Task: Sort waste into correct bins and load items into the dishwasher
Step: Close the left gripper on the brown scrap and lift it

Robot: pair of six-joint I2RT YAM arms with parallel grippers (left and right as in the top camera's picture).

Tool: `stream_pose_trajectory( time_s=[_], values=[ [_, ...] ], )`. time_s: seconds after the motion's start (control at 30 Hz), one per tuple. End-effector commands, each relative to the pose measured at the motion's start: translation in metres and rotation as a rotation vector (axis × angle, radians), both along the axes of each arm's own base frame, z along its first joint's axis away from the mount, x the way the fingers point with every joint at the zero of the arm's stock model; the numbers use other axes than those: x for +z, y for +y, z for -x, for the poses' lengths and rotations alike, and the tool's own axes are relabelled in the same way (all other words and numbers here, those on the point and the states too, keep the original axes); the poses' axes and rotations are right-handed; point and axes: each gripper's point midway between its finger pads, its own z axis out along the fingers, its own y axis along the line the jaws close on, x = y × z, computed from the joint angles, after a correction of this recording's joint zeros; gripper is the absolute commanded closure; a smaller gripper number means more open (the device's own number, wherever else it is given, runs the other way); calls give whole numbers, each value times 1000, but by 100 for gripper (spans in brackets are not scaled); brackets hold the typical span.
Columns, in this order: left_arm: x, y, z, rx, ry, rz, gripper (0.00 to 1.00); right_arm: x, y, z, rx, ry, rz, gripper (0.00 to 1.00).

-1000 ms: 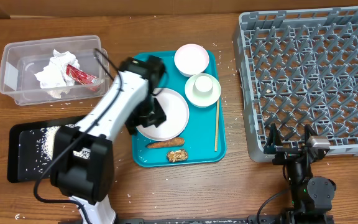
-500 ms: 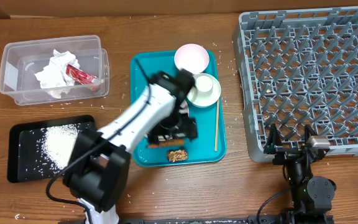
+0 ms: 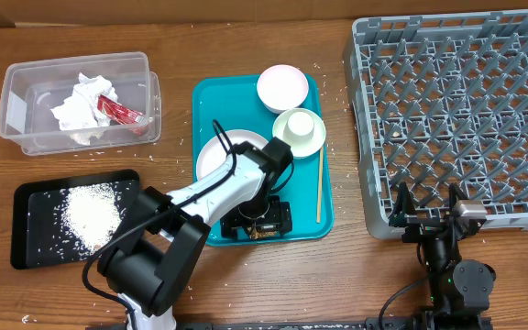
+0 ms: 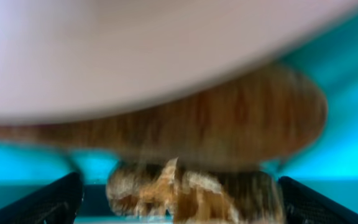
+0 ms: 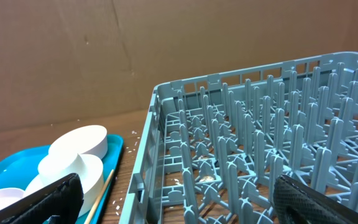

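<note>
Paper waste is already sorted: the crumpled white napkin (image 3: pixel 79 101) and the red foil wrapper (image 3: pixel 117 112) lie in the clear tub (image 3: pixel 7 110) near the far left corner of the counter (image 3: pixel 246 18). The black tray (image 3: pixel 35 243), at the left front edge, holds only rice.

Food waste is not yet moved, I judge. In the left wrist view the brown crumbly lump (image 4: pixel 191 193) sits on the teal tray (image 3: pixel 209 101) with the orange food stick (image 4: pixel 166 124) just behind it. The left pincer (image 4: pixel 185 202) is released, its fingers wide on both sides of the lump and grasping nothing.

No dish is loaded. The grey dish rack (image 3: pixel 466 101) at the right side carries nothing that I can see. The white plate (image 3: pixel 223 151), the pink bowl (image 3: pixel 281 87) and the pale green bowl (image 3: pixel 312 143) all rest on the teal tray; a white cup (image 3: pixel 299 123) seems to sit inside the green bowl. A thin wooden stick (image 3: pixel 320 183) lies along the tray's right edge.

The right pincer (image 3: pixel 425 209) is released too, and empty, at the front edge of the rack.

No brand, label or writing can be read.
</note>
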Motion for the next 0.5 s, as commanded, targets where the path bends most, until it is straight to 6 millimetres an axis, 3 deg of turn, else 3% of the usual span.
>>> stream_pose_trajectory(
  time_s=[0.0,0.3,0.47],
  values=[
    [-6,-3,6,32,18,42,0,-2,0,0,-4,-4,7,0],
    [-8,-4,-2,40,-10,52,2,-2,0,0,-4,-4,7,0],
    [-7,-3,-1,37,-3,52,23,-2,0,0,-4,-4,7,0]
  ],
)
